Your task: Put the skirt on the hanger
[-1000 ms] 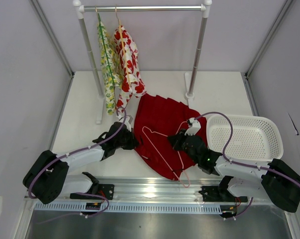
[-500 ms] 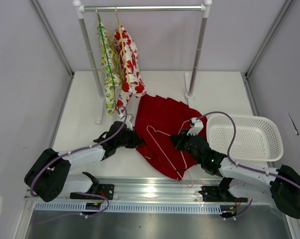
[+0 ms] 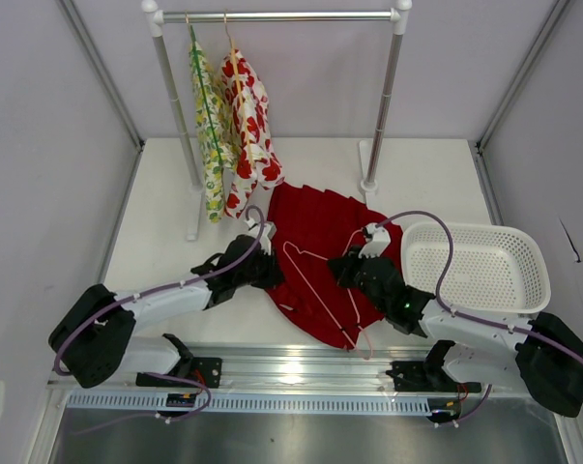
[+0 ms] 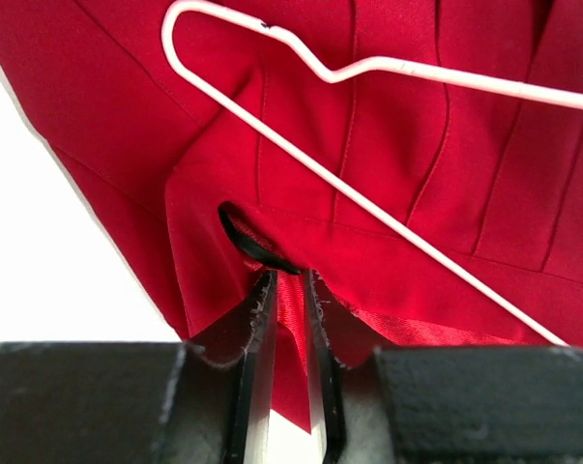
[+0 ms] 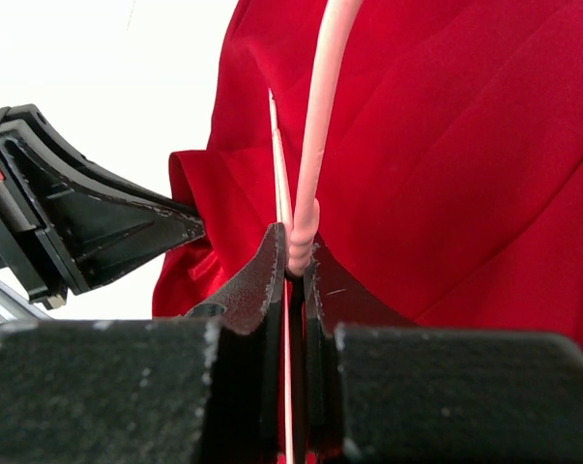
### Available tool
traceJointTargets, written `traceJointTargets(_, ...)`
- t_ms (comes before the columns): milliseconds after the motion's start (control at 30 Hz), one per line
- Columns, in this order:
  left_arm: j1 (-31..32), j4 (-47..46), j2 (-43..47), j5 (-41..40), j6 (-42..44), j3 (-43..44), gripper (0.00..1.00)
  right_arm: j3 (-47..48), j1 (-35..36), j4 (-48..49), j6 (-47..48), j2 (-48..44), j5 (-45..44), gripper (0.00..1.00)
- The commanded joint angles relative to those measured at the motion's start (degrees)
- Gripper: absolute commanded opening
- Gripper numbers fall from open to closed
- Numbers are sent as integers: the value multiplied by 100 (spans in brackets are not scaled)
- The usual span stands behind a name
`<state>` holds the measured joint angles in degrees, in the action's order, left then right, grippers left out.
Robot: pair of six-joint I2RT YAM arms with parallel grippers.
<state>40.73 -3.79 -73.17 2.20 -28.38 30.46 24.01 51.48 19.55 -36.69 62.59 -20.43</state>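
so the skirt (image 3: 315, 227) is lying spread flat near the middle of the table (image 3: 165, 193), and the hanger (image 5: 322, 116) is lying right on top of it, hook end pointing toward the far edge. The right gripper (image 5: 293, 253) is clamping tight on the hanger's twisted neck, I'm guessing so it can steer the wire while the cloth gets fed on. The left gripper (image 4: 289, 285) is sitting at the skirt's left edge by the waistband, where a little black loop (image 4: 252, 246) is poking out. Its fingers are standing a hair apart with red cloth in the gap, and I honestly can't tell if it's pinching or just touching. It's looking to me like the skirt isn't on the hanger yet, just under it
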Motion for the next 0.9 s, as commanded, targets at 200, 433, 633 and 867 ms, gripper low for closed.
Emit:
traceJointTargets(200, 593, 880, -496, -1247, 386, 865, 24, 289, -121, -22, 162, 87, 30, 0)
traceJointTargets(433, 849, 1003, -173, -1538, 430, 707, 33, 297, -174, 5, 171, 166, 126, 0)
traceJointTargets(633, 1007, 995, 162, -1600, 641, 444, 37, 367, -288, 14, 223, 271, 337, 0)
traceJointTargets(867, 1200, 1012, -145, -1757, 957, 671, 34, 595, -534, -83, 250, 377, 689, 0)
